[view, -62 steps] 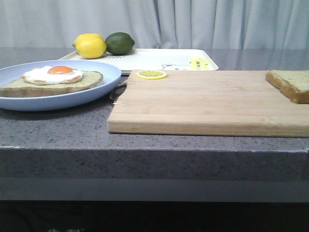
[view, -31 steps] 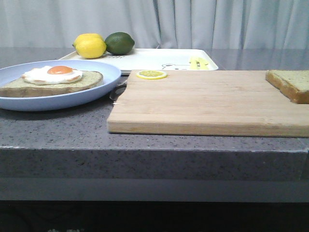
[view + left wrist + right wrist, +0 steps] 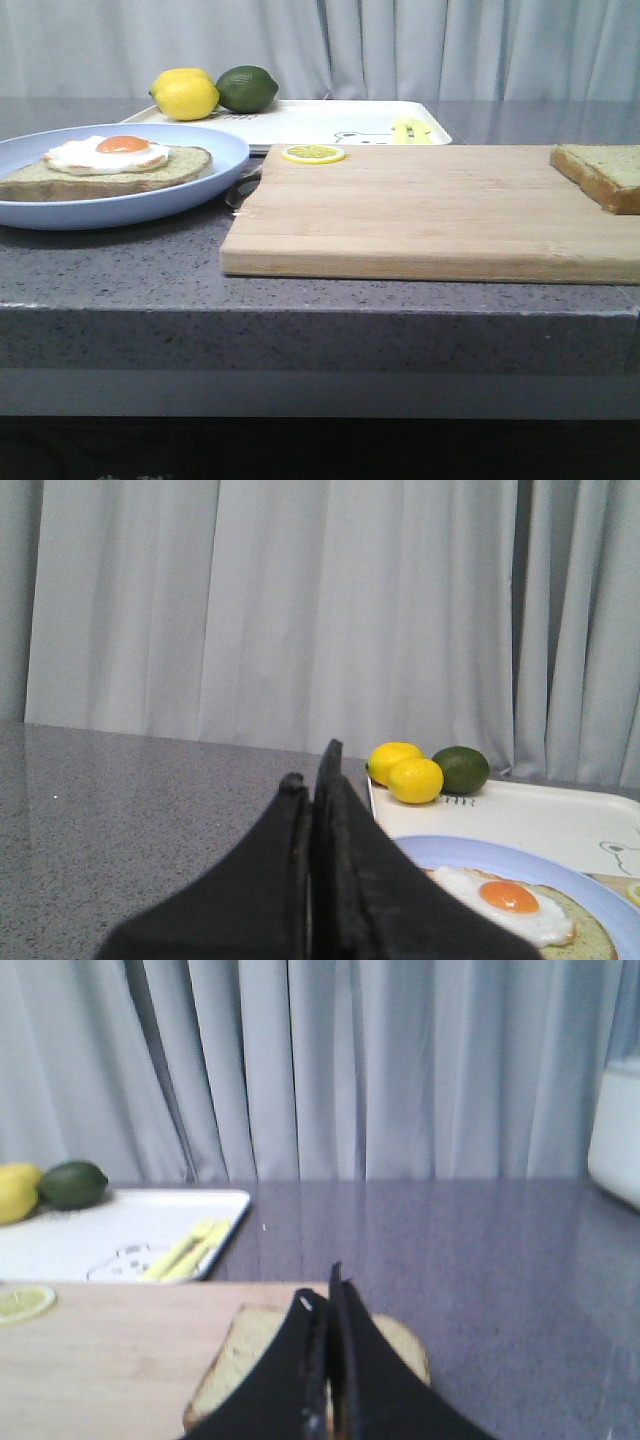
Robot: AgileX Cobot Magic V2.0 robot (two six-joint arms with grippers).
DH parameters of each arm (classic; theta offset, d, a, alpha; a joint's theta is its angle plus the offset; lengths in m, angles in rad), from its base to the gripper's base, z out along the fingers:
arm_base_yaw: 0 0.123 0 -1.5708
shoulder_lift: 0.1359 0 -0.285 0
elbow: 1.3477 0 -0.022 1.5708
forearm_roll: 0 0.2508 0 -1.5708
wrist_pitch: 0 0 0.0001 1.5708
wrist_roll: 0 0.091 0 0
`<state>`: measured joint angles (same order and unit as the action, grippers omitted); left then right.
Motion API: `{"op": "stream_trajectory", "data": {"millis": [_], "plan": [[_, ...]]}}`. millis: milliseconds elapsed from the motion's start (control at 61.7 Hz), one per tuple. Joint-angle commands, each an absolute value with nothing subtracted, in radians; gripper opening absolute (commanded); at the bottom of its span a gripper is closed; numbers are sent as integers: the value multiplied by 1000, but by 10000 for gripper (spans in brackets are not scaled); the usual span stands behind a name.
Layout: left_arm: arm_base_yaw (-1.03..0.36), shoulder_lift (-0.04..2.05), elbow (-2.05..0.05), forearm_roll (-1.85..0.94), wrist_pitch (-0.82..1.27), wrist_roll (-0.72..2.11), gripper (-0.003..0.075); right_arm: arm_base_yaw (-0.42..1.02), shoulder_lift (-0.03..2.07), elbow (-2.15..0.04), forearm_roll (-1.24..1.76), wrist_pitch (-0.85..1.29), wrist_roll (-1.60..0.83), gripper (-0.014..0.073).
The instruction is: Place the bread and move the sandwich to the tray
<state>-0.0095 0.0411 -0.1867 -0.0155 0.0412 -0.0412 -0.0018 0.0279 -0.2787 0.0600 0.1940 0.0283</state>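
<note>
Black right gripper (image 3: 326,1305) fingers pressed together above the thick tan bread slice (image 3: 262,1352) on the pale wooden cutting board (image 3: 430,205), black left gripper (image 3: 312,775) likewise closed, seen only in wrist views, egg-topped toast (image 3: 110,163) on round blue plate (image 3: 190,195), flat white rectangular tray (image 3: 330,125) beyond with lemons (image 3: 186,95) and lime (image 3: 247,88)

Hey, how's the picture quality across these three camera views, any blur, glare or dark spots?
Front view: even soft light, sharp on the cutting board, dark below the counter edge. Left wrist view: the left gripper is a blurred black shape up close, the lemons clearer. Right wrist view: soft throughout, pale sheen on the countertop, the bread hazy.
</note>
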Motion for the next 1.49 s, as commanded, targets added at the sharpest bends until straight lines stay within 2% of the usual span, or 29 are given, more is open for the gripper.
{"op": "stream_trajectory", "data": {"millis": [0, 81, 227, 406, 470, 535, 584, 649, 681, 730, 811, 1087, 1476], "plan": [[-10, 141, -320, 13, 134, -52, -19, -7, 135, -428, 47, 212, 28, -60], [-10, 276, -407, 43, 208, -52, -19, -7, 266, -544, 47, 291, 28, -60], [-10, 467, -476, 49, 173, -52, -19, -6, 454, -661, 47, 357, 28, -60], [-10, 559, -505, 49, 148, -52, -18, -6, 523, -688, 47, 330, 28, -58], [-10, 563, -505, 49, 126, -52, -1, -6, 524, -688, 47, 333, 28, -20], [-10, 563, -505, 49, 108, -52, 73, -6, 523, -686, 47, 333, 28, 65], [-10, 563, -505, 49, 101, -52, 171, -6, 523, -685, 47, 334, 28, 178], [-10, 563, -505, 49, 101, -52, 342, -6, 523, -685, 47, 339, 28, 333], [-10, 563, -505, 49, 101, -52, 463, -6, 523, -685, 47, 346, 28, 433], [-10, 563, -505, 49, 96, -52, 582, -6, 523, -685, 47, 351, 28, 535], [-10, 563, -505, 49, 96, -52, 704, -6, 523, -685, 47, 349, 28, 658], [-11, 563, -505, 25, 98, -52, 637, -6, 523, -685, 47, 350, 28, 650], [-11, 563, -505, 25, 95, -52, 638, -6, 523, -685, 47, 355, 28, 650]]}}
